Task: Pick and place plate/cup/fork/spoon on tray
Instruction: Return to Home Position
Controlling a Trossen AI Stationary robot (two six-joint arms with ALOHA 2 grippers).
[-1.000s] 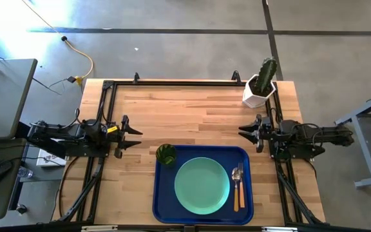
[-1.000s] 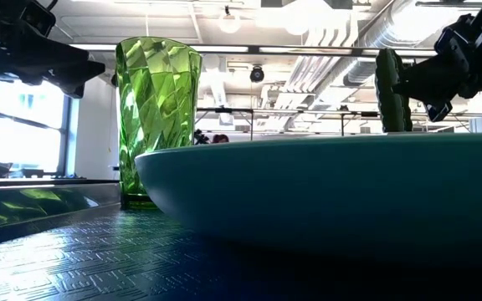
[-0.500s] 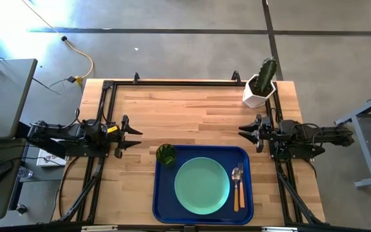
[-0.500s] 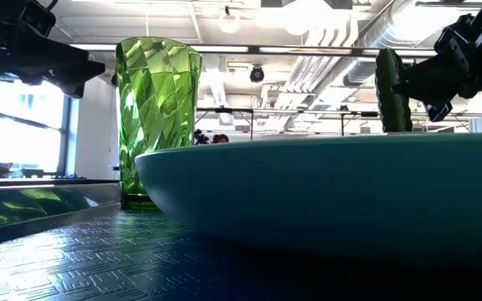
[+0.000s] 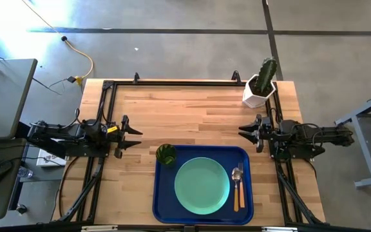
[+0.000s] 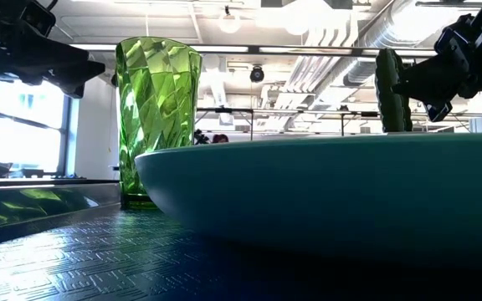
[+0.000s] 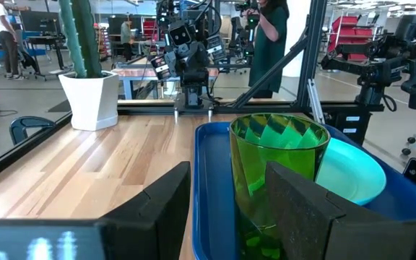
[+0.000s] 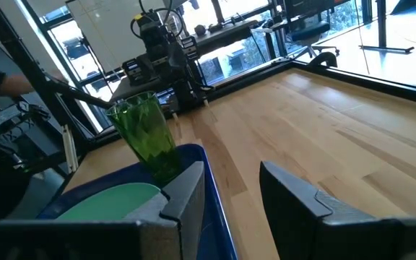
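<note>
The dark-blue tray (image 5: 166,200) lies at the table's near edge. On it rest the mint-green plate (image 5: 201,185), flat in the middle, the green cup (image 5: 166,154), upright in the far left corner, and the fork (image 5: 241,193) and spoon (image 5: 236,187), side by side right of the plate. My left gripper (image 5: 135,136) is open and empty at the table's left edge, left of the cup. My right gripper (image 5: 245,133) is open and empty at the right edge. The cup also shows in the left wrist view (image 7: 276,166) and the right wrist view (image 8: 144,137).
A white pot with a cactus (image 5: 261,85) stands at the table's far right corner, just beyond my right arm. Bare wooden table top (image 5: 185,113) lies between the two grippers and the far edge. A person (image 7: 269,43) stands in the room beyond the table.
</note>
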